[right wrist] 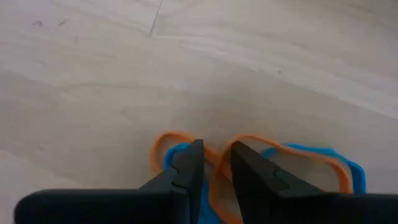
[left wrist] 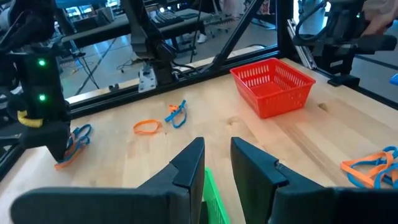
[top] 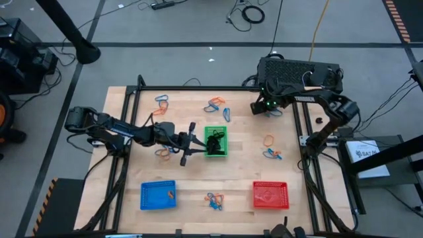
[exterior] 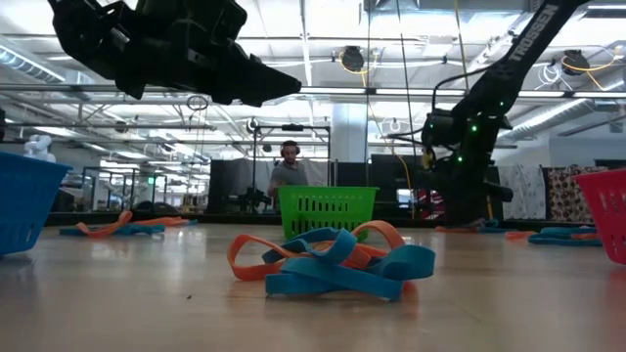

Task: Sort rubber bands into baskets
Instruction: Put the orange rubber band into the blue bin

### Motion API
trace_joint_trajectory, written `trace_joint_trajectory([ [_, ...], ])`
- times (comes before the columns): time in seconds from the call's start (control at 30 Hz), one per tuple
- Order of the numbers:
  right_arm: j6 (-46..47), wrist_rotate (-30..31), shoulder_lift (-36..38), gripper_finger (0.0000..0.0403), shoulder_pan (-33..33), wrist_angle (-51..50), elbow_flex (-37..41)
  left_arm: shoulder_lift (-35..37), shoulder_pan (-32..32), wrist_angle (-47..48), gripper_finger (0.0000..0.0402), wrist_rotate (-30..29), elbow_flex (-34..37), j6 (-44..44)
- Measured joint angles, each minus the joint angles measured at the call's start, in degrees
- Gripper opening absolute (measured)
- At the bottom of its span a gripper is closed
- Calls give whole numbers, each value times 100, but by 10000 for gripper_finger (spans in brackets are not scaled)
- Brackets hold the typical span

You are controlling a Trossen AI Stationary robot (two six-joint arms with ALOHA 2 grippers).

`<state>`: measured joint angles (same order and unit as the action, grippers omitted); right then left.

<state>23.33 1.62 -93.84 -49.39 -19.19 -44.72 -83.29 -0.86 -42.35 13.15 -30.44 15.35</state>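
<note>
Three baskets stand on the wooden table: green [top: 215, 141] in the middle with black rubber bands [top: 217, 139] in it, blue [top: 158, 195] near left, red [top: 270, 195] near right. My left gripper [left wrist: 216, 155] hovers level at the green basket's left rim [left wrist: 214, 199], open a little, with nothing between its fingers. My right gripper [right wrist: 216, 155] points steeply down at the table's far right onto a small pile of orange and blue rubber bands [right wrist: 292, 165]. It is narrowly open, and its fingers straddle an orange strand. My right gripper comes from above onto the pile, which lies flat on the table. An orange strand [right wrist: 214, 171] runs through the gap between its two fingers. I cannot tell whether the fingers touch it.
More orange and blue band clusters lie at far left [top: 162, 102], far middle [top: 216, 104], right [top: 271, 153], near middle [top: 214, 200] and beside my left arm [top: 164, 152]. A black frame [top: 304, 165] borders the table. A person [exterior: 289, 171] stands in the room beyond.
</note>
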Motion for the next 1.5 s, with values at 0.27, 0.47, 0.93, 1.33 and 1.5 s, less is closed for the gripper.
trace_joint_trajectory([
  [0.27, -202, 212, 129, 8, 0, 383, 19, 0, 0, 88, 86, -2, -2, 2],
  [0.47, -348, 262, 646, 2, 0, 385, 16, 0, 0, 111, 86, -4, -2, 4],
  [0.93, -455, -1527, 1635, 0, 1473, 781, 14, -635, 0, -488, 86, -11, -7, 11],
  [1.33, -452, -1839, 1725, 0, 3997, 1968, 10, -1290, 91, -1800, 112, -279, -151, 575],
  [1.5, -431, -1826, 1726, 0, 4865, 2407, 10, -1296, 318, -1457, 171, -421, -439, 946],
])
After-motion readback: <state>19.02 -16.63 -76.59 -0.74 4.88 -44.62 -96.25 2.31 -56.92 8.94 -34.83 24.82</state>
